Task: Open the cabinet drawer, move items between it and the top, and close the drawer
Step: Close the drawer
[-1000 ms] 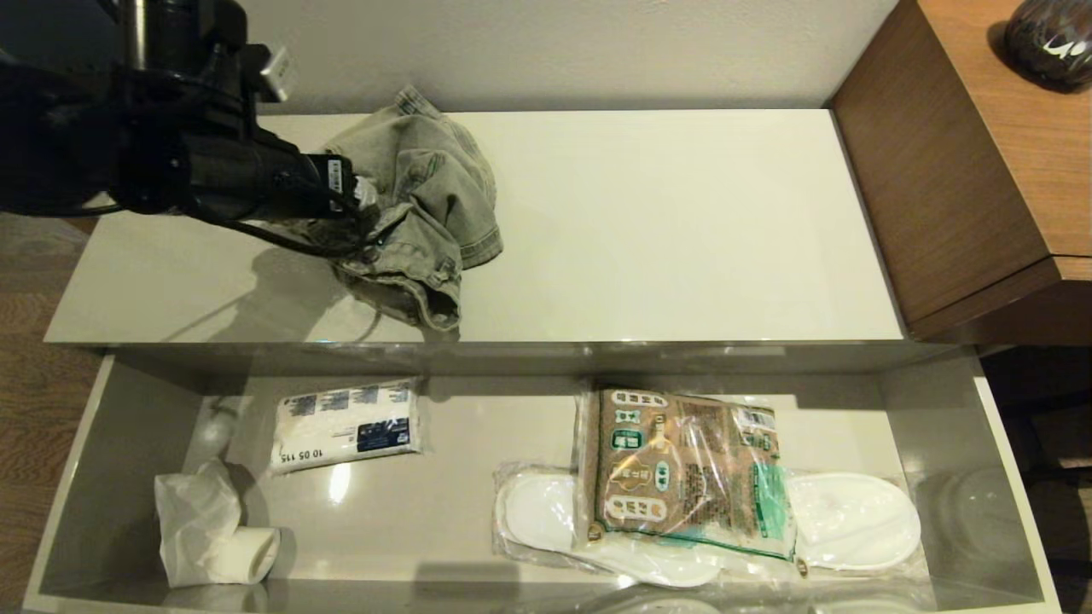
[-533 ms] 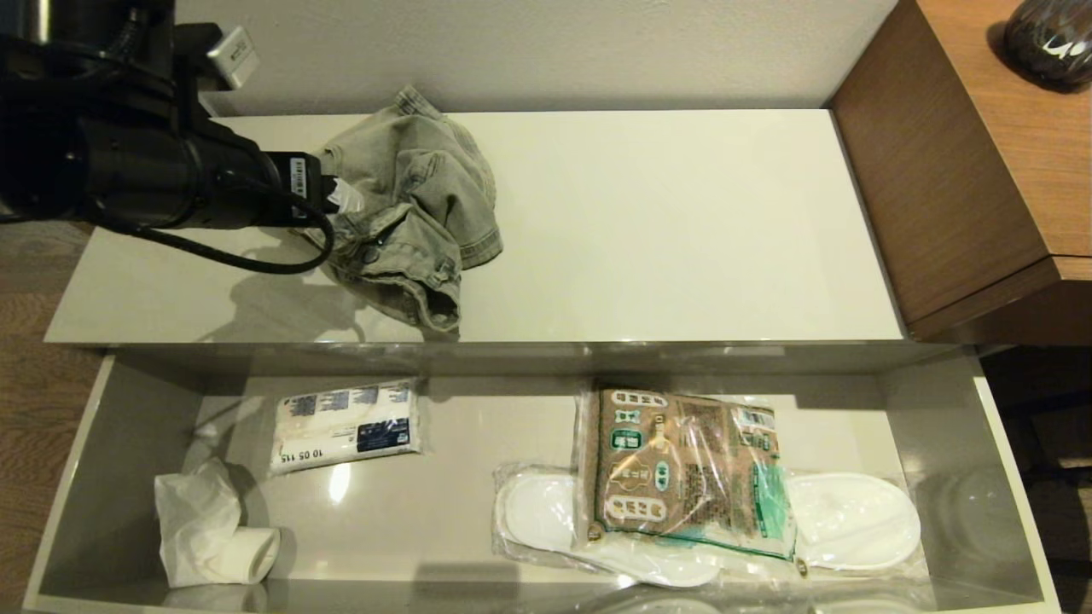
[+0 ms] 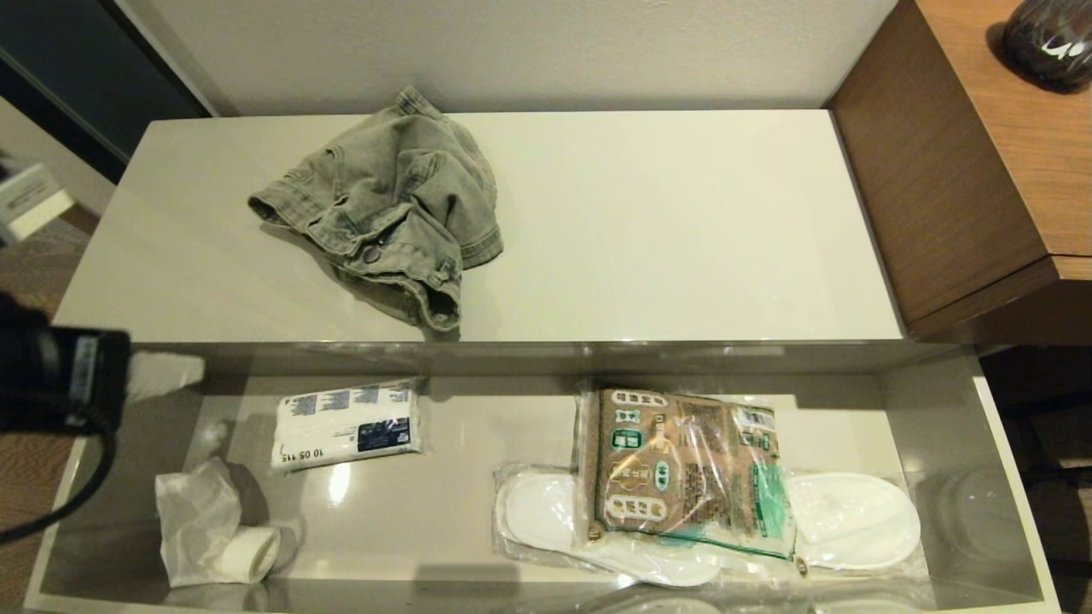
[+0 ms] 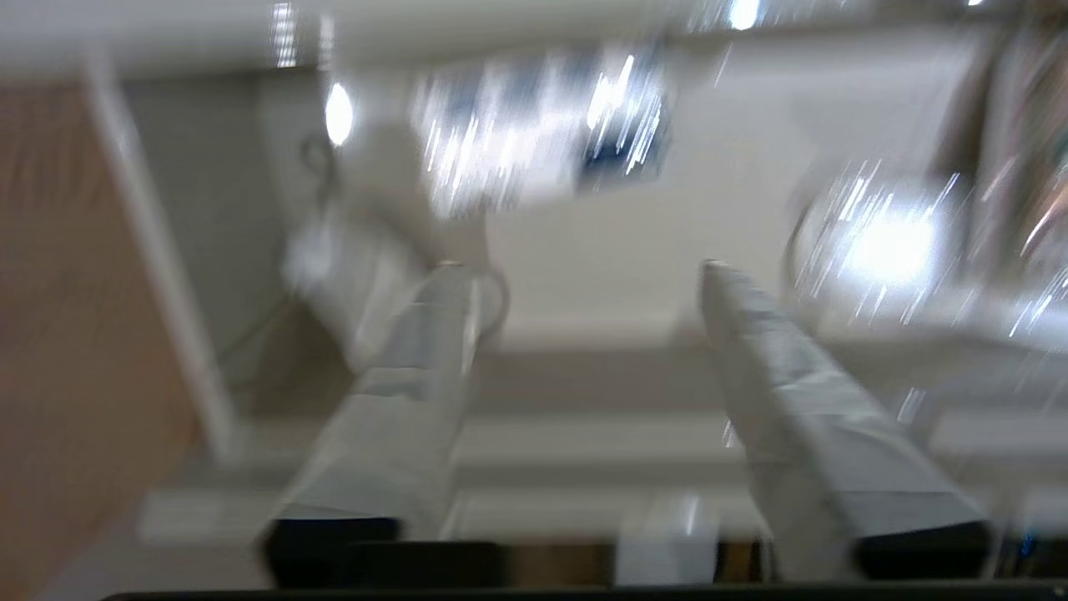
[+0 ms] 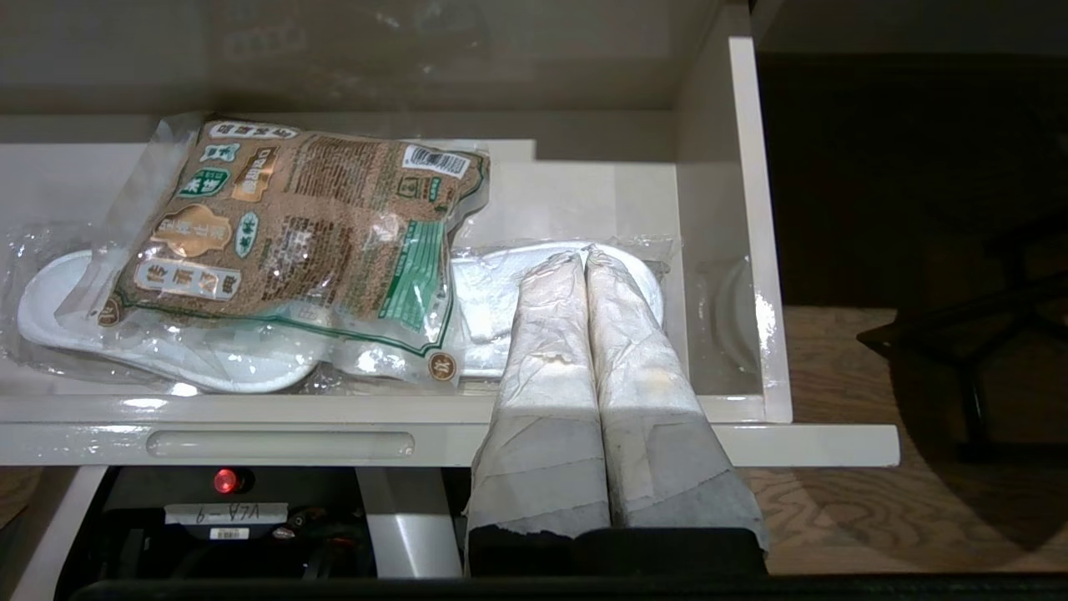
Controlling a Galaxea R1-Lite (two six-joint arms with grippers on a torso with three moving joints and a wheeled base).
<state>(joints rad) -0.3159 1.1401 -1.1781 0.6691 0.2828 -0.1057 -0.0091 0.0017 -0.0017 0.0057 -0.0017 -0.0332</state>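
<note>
The faded grey-green denim garment (image 3: 388,217) lies crumpled on the cream-white cabinet top (image 3: 682,222), left of its middle, with nothing touching it. Below it the wide grey-beige drawer (image 3: 1011,477) stands pulled out. My left gripper (image 3: 183,373) hovers at the drawer's left end, well clear of the garment. In the left wrist view the left gripper (image 4: 581,267) is open and empty above the drawer floor. My right gripper (image 5: 584,252) is shut and empty, held over the drawer's front rim (image 5: 250,411) near its right end; it is out of the head view.
Inside the drawer lie a white printed packet (image 3: 345,425), a crumpled white cloth with a small roll (image 3: 209,533), a brown snack bag (image 3: 682,465) and plastic-wrapped white slippers (image 3: 853,520). A brown wood desk (image 3: 981,170) with a dark vase (image 3: 1054,34) stands to the right.
My left arm has let go of the garment and pulled back left and forward, from the cabinet top to the drawer's left end. The garment stays on the top.
</note>
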